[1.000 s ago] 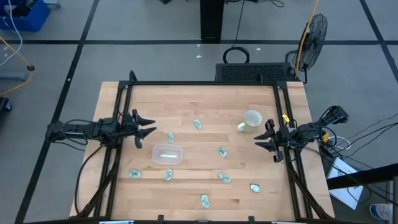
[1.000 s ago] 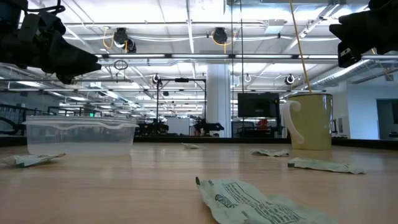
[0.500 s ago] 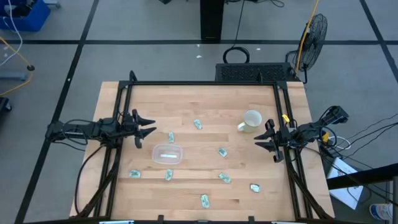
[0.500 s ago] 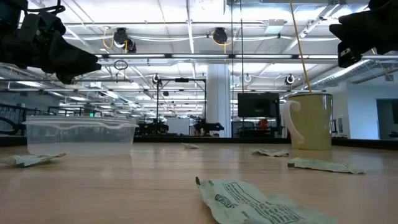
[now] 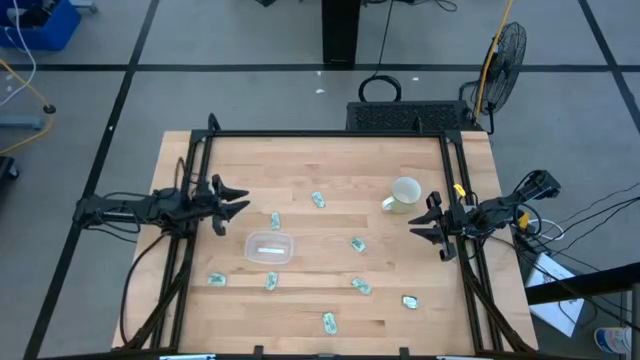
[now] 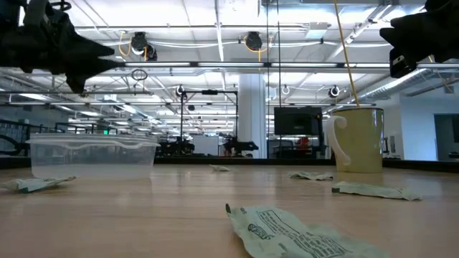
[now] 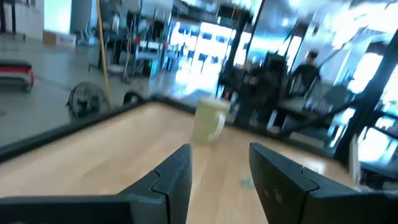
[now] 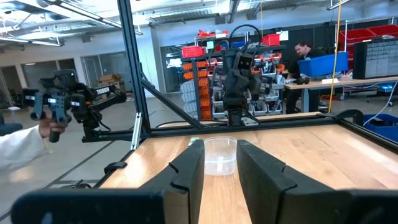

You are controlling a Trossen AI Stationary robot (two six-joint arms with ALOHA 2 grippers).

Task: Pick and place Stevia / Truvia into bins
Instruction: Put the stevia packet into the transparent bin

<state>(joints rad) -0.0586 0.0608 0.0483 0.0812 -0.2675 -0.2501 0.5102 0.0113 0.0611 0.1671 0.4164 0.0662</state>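
Note:
Several pale green and white Stevia sachets (image 5: pixel 357 243) lie flat and scattered on the wooden table; one (image 6: pixel 294 233) lies close to the low camera. A white label strip shows in the clear plastic bin (image 5: pixel 270 249), which stands left of the table's middle. My left gripper (image 5: pixel 242 204) is open and hovers above the table just left of and beyond the bin. My right gripper (image 5: pixel 415 226) is open and waits at the table's right side, near the mug. In the right wrist view the bin (image 8: pixel 220 155) shows far off between my own fingers.
A pale mug (image 5: pixel 404 194) stands upright right of the middle, handle toward the left; the left wrist view shows it (image 7: pixel 208 121) across the table. Black frame rails (image 5: pixel 330 134) run along the table's far, left and right edges. A person's white sleeve (image 8: pixel 18 152) shows beyond the table.
My left gripper has risen a little above the table; in the low view its fingers stand higher than before. It has stayed open. The right arm, the sachets and the bin have kept still.

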